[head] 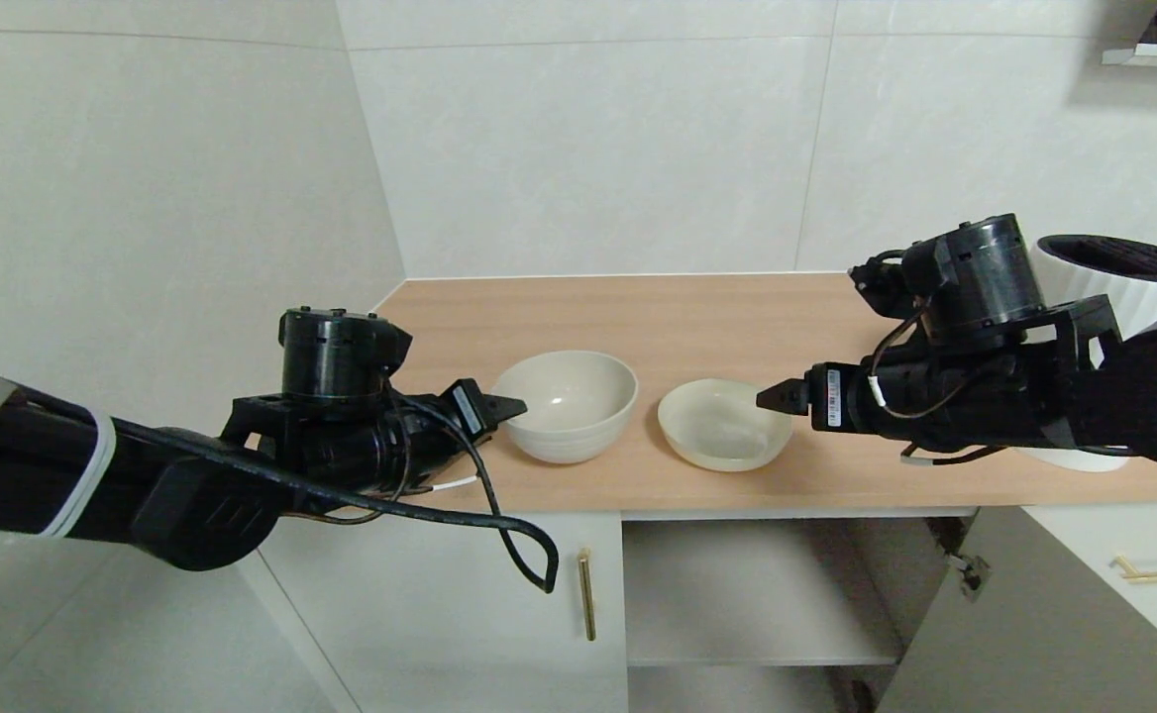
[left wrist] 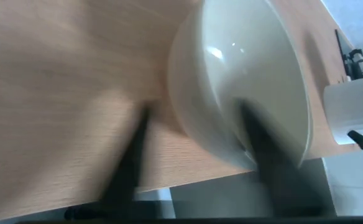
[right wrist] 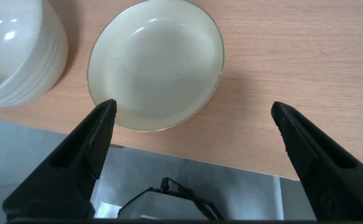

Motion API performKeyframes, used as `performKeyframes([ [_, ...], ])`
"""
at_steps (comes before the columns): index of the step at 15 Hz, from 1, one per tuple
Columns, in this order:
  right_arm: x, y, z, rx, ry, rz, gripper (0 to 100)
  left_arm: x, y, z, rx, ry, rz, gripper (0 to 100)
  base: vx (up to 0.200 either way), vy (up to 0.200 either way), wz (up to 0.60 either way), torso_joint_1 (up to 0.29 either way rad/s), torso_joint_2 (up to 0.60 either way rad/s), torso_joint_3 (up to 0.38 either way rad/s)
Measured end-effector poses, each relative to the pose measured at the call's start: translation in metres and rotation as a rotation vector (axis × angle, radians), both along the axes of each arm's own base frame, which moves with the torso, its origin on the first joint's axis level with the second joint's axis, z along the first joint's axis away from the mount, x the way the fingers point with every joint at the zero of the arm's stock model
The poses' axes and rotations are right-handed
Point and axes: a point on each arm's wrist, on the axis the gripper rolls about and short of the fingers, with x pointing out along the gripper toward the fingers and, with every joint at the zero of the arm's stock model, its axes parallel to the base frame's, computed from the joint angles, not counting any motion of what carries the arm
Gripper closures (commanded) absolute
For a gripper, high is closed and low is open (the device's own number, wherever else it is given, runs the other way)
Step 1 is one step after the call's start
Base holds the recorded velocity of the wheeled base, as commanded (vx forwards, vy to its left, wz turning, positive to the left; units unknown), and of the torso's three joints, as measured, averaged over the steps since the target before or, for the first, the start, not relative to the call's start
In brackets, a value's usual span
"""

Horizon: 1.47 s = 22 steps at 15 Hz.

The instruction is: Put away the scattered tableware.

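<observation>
Two pale bowls sit near the front edge of the wooden counter (head: pixel 697 317). The deep ribbed bowl (head: pixel 567 404) (left wrist: pixel 243 81) (right wrist: pixel 13 50) is on the left. The shallow bowl (head: pixel 725 424) (right wrist: pixel 156 68) is on the right. My left gripper (head: pixel 499 404) (left wrist: pixel 200 155) is open at the deep bowl's left rim, and one finger (left wrist: pixel 275 162) crosses in front of the bowl. My right gripper (head: pixel 777 396) (right wrist: pixel 197 162) is wide open just right of the shallow bowl, which lies ahead of its fingers. Nothing is held.
A tall white ribbed container (head: pixel 1123 277) (left wrist: pixel 355 109) stands at the counter's right end, behind my right arm. Below the counter a cabinet stands open with a bare shelf (head: pixel 747 594) and its door (head: pixel 1034 614) swung to the right. Tiled walls close the left and back.
</observation>
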Motion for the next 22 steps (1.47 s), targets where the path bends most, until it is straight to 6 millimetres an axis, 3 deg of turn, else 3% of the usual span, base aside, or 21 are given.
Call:
performKeyframes([
  [10, 0.009, 0.003, -0.006, -0.054, -0.011, -0.074, 0, -0.001, 0.001, 0.005, -0.018, -0.006, 0.022, 100, 0.000, 0.000, 0.00, 0.000, 0.00, 0.000],
  [22, 0.038, 0.022, -0.038, -0.124, -0.007, -0.156, 0, -0.003, 0.002, 0.009, -0.021, -0.015, 0.022, 100, 0.000, 0.000, 0.00, 0.000, 0.00, 0.000],
])
